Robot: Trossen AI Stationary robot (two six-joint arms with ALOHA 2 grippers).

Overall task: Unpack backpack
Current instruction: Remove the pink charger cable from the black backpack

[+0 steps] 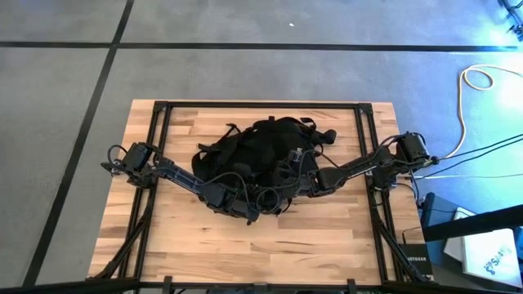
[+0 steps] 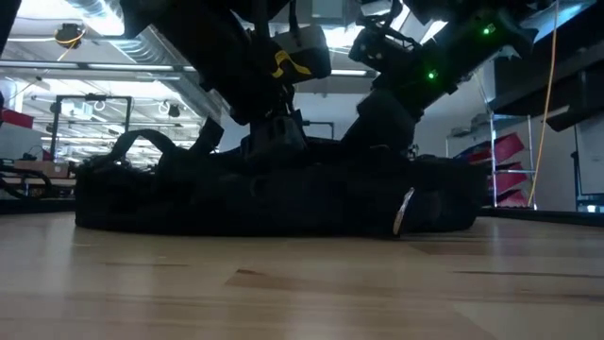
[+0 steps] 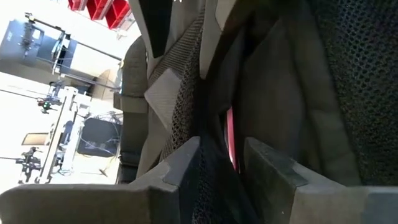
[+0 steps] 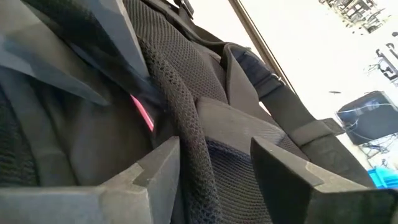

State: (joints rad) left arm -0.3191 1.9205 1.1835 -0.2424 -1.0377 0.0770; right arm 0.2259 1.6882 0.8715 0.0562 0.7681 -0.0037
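Note:
The black backpack (image 1: 263, 147) lies flat on the middle of the wooden table, seen as a low dark mound (image 2: 274, 194) in the low view. Both arms reach into its near side. My left gripper (image 1: 255, 202) (image 3: 221, 146) and my right gripper (image 1: 288, 178) (image 4: 214, 146) stand close together there, each part open around black mesh fabric. A pink strip (image 3: 231, 134) (image 4: 143, 113) shows in the gap between fabric layers, deeper inside the backpack. My left gripper is part open at the backpack's black mesh fabric (image 3: 207, 171), coming slanting down from the table's left. The backpack stays on the table. My right gripper is part open around a mesh-covered padded edge (image 4: 214, 165), coming slanting down from the table's right.
Bare wood (image 1: 270, 245) lies between the backpack and the table's near edge. A black frame rail (image 1: 261, 104) runs around the tabletop. A silver zipper pull (image 2: 404, 210) hangs on the backpack's near side. Cables and a box (image 1: 490, 253) lie off the table's right.

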